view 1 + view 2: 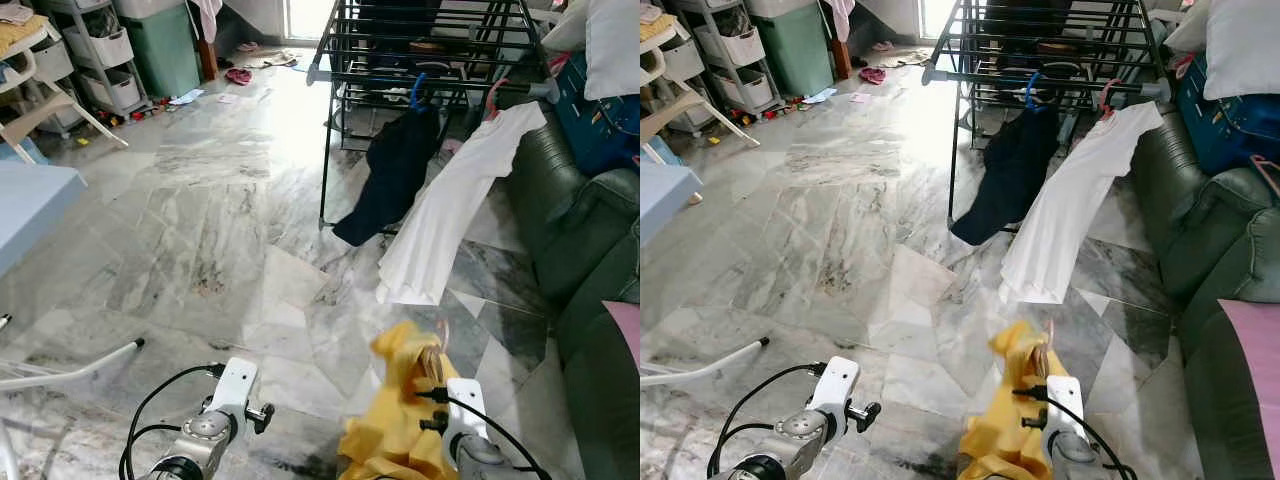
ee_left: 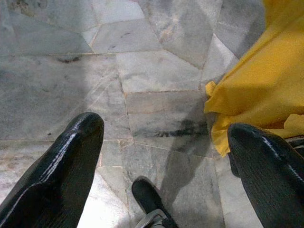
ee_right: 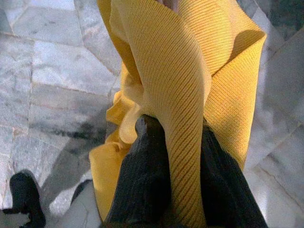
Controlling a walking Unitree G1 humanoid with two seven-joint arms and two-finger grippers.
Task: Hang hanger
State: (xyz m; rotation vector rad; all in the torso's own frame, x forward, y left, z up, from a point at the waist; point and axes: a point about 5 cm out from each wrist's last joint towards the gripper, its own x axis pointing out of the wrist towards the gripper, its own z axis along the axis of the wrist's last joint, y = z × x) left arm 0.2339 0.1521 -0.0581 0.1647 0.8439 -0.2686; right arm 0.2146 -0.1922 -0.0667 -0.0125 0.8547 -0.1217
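Yellow ribbed-fabric garment [image 3: 190, 85] on a hanger is pinched between the 2 black fingers of the right gripper [image 3: 175, 142], held low over the grey marble floor [image 1: 200, 230]. Left gripper [image 2: 164, 142] hovers beside it with fingers spread wide, holding nothing. Ahead stands a black metal drying rack [image 1: 420, 50] carrying a dark navy garment [image 1: 395, 170] and a white t-shirt [image 1: 450, 210], next to a dark green leather sofa [image 1: 590, 270].

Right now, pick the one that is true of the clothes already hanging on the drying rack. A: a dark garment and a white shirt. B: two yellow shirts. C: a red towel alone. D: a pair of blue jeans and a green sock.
A: the drying rack carries a dark garment on a blue hanger and a white shirt beside it, while the yellow garment sits in the right gripper.
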